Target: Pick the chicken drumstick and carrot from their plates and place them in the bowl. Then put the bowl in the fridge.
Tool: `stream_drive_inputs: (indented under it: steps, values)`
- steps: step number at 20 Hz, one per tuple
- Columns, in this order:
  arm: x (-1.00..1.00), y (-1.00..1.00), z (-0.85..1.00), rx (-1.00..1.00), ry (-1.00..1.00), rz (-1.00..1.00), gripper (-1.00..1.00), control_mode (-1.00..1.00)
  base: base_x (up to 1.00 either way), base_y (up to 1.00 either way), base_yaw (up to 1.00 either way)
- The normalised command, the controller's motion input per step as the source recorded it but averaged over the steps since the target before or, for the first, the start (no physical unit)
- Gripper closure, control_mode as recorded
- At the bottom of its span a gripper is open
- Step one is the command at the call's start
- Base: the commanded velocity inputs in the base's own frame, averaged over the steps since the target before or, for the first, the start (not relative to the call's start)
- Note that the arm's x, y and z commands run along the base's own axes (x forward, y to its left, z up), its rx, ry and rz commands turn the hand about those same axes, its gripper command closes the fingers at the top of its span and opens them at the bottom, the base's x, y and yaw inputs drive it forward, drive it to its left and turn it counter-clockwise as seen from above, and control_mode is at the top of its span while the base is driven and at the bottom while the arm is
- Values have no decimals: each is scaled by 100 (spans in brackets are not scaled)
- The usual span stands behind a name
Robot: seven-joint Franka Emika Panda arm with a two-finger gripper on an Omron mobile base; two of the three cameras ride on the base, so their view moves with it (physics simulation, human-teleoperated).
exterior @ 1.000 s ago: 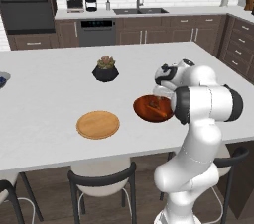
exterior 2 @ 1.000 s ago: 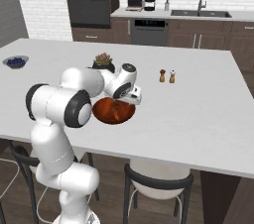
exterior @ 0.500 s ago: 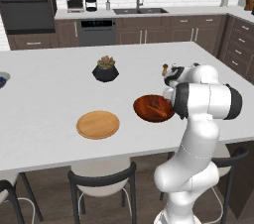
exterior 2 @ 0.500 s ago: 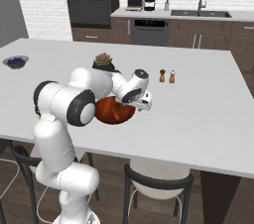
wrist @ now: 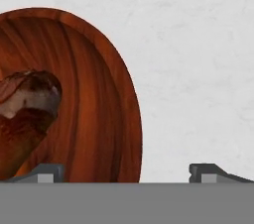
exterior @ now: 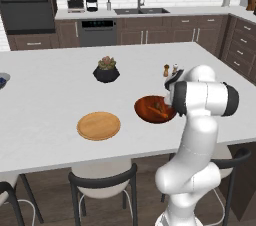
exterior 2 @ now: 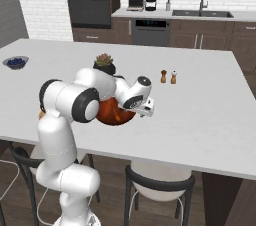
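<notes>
The reddish-brown bowl [exterior: 148, 106] [exterior 2: 111, 114] [wrist: 94, 94] stands on the white island counter [exterior: 60, 95]. The dark chicken drumstick [wrist: 25, 114] and the orange carrot [exterior: 159, 114] lie inside it. My gripper [wrist: 126, 173] [exterior 2: 146, 112] is open wide and hangs low over the bowl's right rim. One fingertip [wrist: 44, 171] is above the bowl's inside, the other above bare counter. Nothing is between the fingers. The tan wooden plate [exterior: 98, 125] lies bare to the left of the bowl. The fridge is out of view.
A black plant pot [exterior: 106, 71] stands behind the wooden plate. Two small shakers [exterior: 170, 70] stand behind the bowl. A grey bowl of blue berries [exterior 2: 16, 62] sits at the far left. Stools [exterior: 102, 180] line the counter's near edge.
My hand has moved right and down, from above the bowl's middle to its right rim. The jaws stayed open. Bowl, food and plate have not moved.
</notes>
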Motion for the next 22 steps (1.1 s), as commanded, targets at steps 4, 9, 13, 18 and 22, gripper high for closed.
stream_drive_inputs:
  steps: [4, 9, 13, 18, 22]
  values:
    - [2, 0, -31, 0, 1, 0, -100, -100, 0, 0, 0]
    - [0, 0, -25, 0, 1, 0, -100, -100, 0, 0, 0]
    - [0, 3, -9, 0, 0, 0, -100, -100, 0, 0, 0]
    - [-1, 13, 0, 0, 1, 0, 100, -100, 0, 0, 0]
    - [0, 0, 0, 0, 1, 1, 100, -100, 0, 0, 0]
